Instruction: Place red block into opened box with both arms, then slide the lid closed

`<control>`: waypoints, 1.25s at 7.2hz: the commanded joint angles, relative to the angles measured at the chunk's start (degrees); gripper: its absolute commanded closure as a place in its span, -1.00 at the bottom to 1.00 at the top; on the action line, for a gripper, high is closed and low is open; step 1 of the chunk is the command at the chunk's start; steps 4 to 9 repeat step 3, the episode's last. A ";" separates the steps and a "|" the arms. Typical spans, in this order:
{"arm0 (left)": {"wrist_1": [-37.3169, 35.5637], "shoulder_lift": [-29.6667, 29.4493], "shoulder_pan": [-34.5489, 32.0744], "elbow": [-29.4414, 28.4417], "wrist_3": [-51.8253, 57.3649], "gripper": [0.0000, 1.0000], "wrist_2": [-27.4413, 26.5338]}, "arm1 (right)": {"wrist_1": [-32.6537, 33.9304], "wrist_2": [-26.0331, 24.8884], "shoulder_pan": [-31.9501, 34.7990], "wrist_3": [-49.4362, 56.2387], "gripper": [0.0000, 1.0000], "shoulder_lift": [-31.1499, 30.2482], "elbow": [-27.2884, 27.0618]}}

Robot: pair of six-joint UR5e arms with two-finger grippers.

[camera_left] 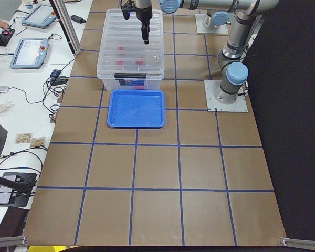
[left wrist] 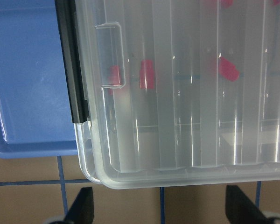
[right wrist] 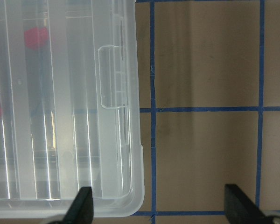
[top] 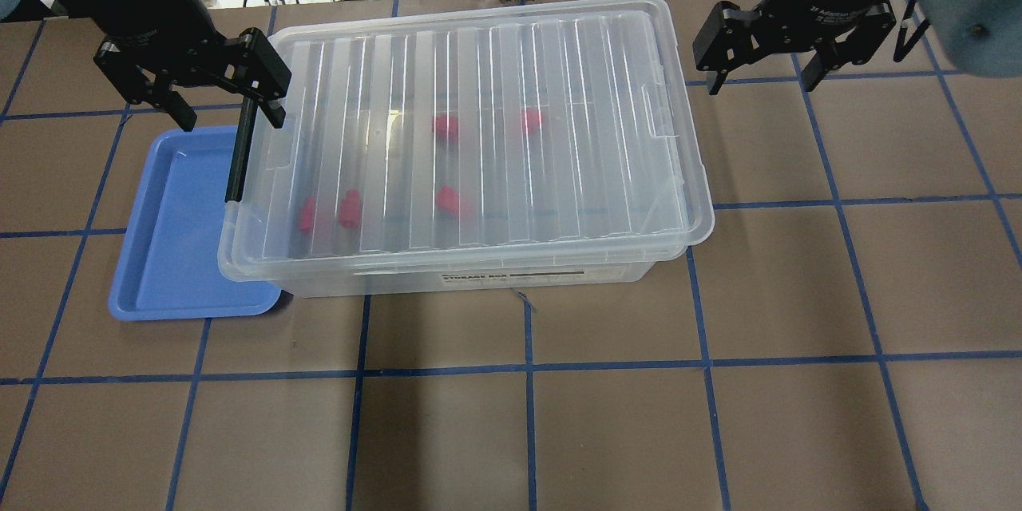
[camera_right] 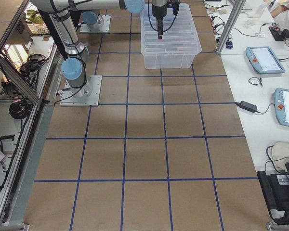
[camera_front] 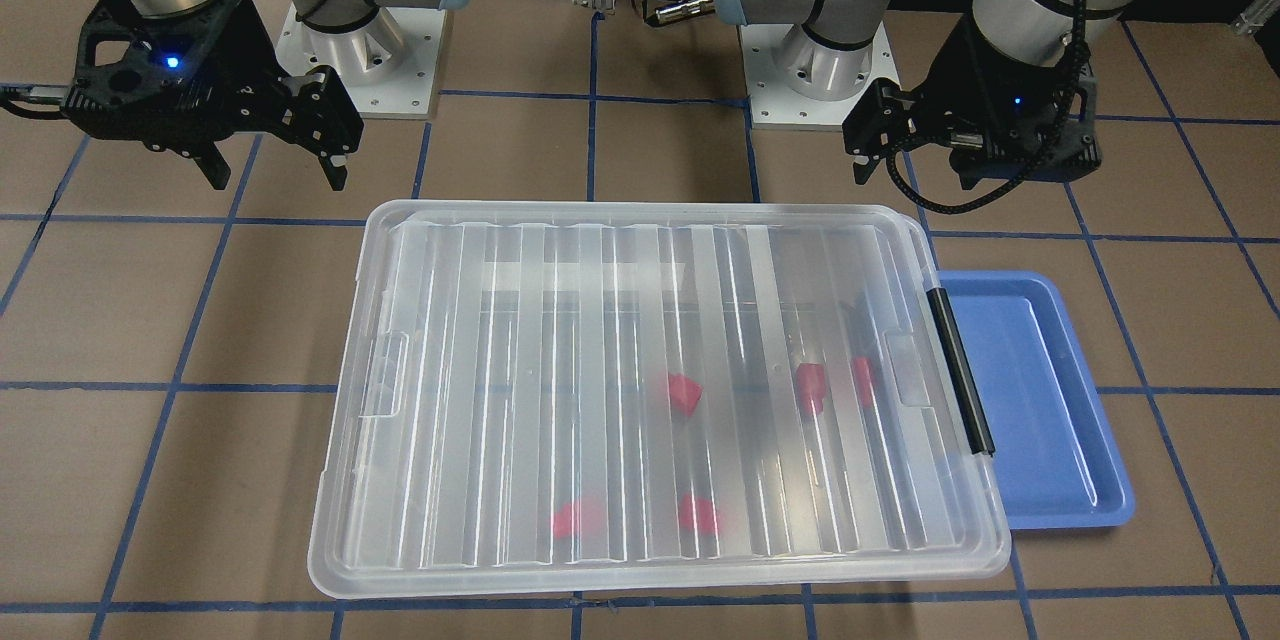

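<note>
The left gripper point(top: 231, 121) hangs over the far left corner of the box point(top: 511, 281), fingers spread wide and holding nothing. Below it the blue tray point(top: 172, 255) lies against the box's left end, and no block shows in it.

The black bar point(top: 237, 160) along the left rim is uncovered. From just right of it, the lid point(top: 559, 96) spans the rest of the box, and its right edge overhangs that end a little. All five red blocks point(top: 445, 126) lie on the box floor under the lid: two near the left end, three toward the middle.

The right gripper point(top: 762, 84) hovers over bare table point(top: 798, 295) beyond the far right corner, also spread and empty, clear of the lid.

The loading looks finished and the lid is nearly closed. At most, a short push leftward to square it over the bar seems left.
</note>
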State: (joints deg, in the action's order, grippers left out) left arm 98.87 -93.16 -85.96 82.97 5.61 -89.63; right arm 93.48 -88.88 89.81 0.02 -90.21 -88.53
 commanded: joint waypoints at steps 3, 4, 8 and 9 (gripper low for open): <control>0.01 0.08 0.00 0.09 -0.08 -1.00 0.25 | 0.13 -0.07 0.10 -0.02 -1.00 0.03 0.03; 0.01 0.08 0.00 0.09 -0.08 -1.00 0.25 | 0.13 -0.07 0.10 -0.02 -1.00 0.03 0.03; 0.01 0.08 0.00 0.09 -0.08 -1.00 0.25 | 0.13 -0.07 0.10 -0.02 -1.00 0.03 0.03; 0.01 0.08 0.00 0.09 -0.08 -1.00 0.25 | 0.13 -0.07 0.10 -0.02 -1.00 0.03 0.03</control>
